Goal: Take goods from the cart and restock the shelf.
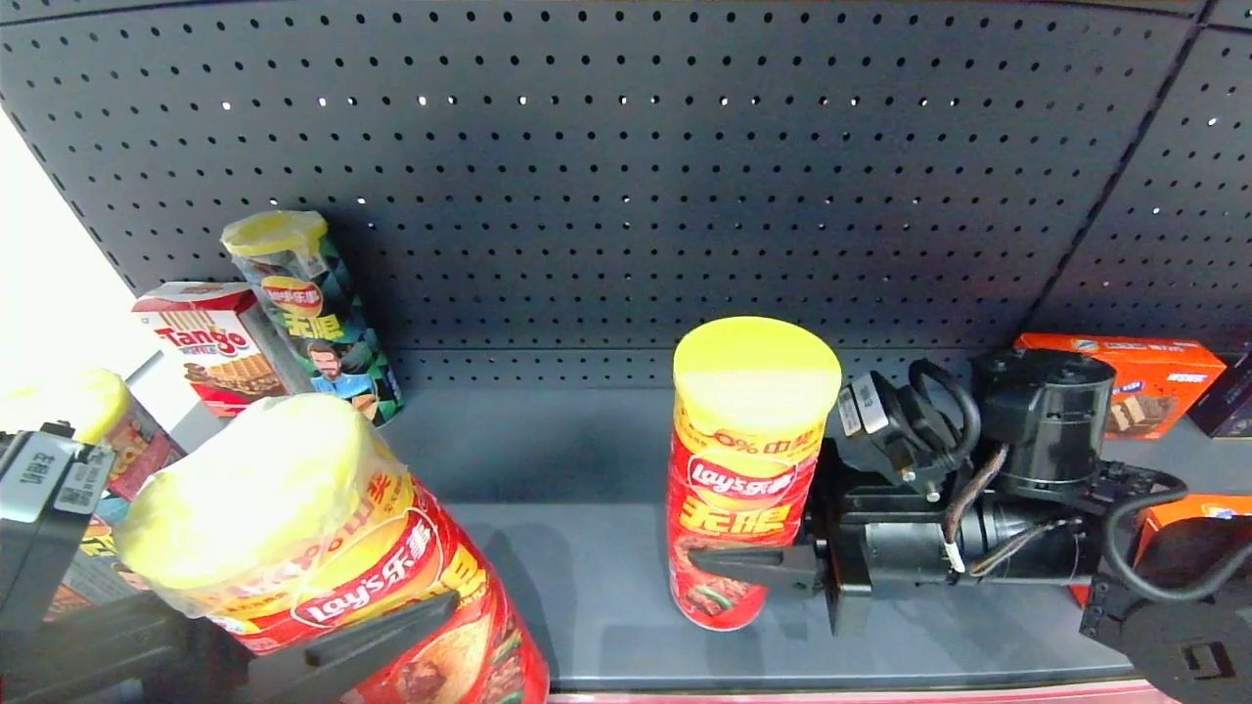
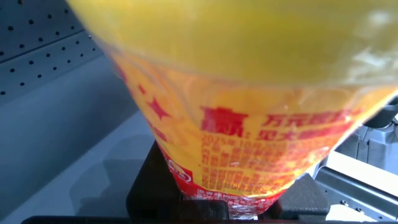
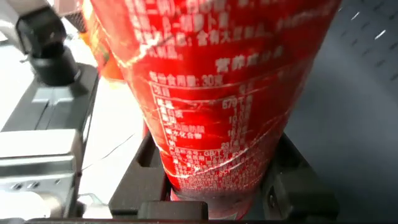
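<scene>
A red chips can with a yellow lid [image 1: 748, 469] is held upright just above the grey shelf board [image 1: 587, 460], near its front edge. My right gripper [image 1: 758, 562] comes in from the right and is shut on the lower half of this can; the can's red printed wall [image 3: 217, 112] sits between the jaws. A second red chips can [image 1: 323, 548] leans at the lower left, in front of the shelf, with my left gripper [image 1: 377, 631] shut on its body. Its yellow lid and label [image 2: 249, 124] loom close over the wrist camera.
At the shelf's back left stand a green-and-black chips can [image 1: 313, 313] and a red-and-white wafer box [image 1: 215, 342]; another yellow-lidded can [image 1: 98, 420] is at the far left. Orange boxes [image 1: 1135, 376] lie at the right. A perforated panel [image 1: 626, 176] backs the shelf.
</scene>
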